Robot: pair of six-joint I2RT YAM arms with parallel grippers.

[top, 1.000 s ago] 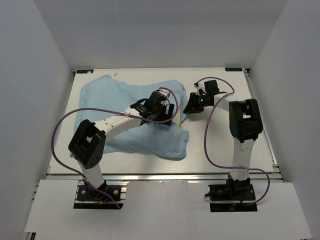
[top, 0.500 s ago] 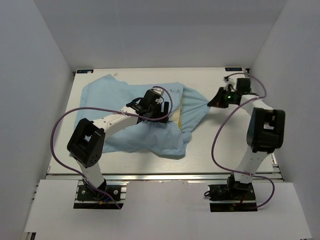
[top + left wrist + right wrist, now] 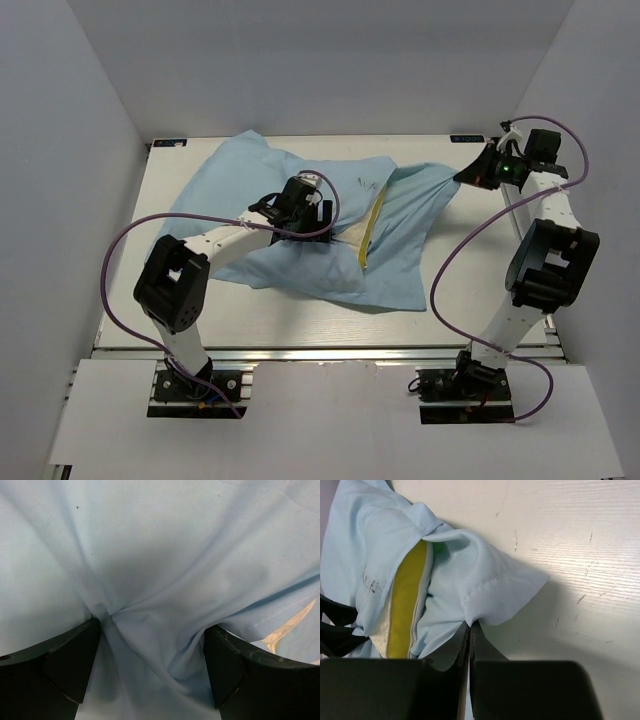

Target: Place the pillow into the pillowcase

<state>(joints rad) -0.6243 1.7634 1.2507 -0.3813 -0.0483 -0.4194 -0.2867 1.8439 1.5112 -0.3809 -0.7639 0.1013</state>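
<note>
Pillow [image 3: 368,228] mostly covered by the pillowcase [image 3: 250,175] at the middle of the desk [image 3: 480,290]; right jaws clamped on the cloth's hem, left jaws wide apart.

From above, the light blue pillowcase lies crumpled across the desk centre, and one corner is stretched taut toward 2 o'clock, where the right jaws pinch it near the desk's far right corner. The right wrist view shows those jaws together on the stitched hem, with the pillow's yellow rim showing in the open mouth of the cloth. The left jaws sit on the covered pillow just on the 9 o'clock side of that mouth. Their dark fingers [image 3: 65,665] are spread, with a pucker of blue cloth between them.
</note>
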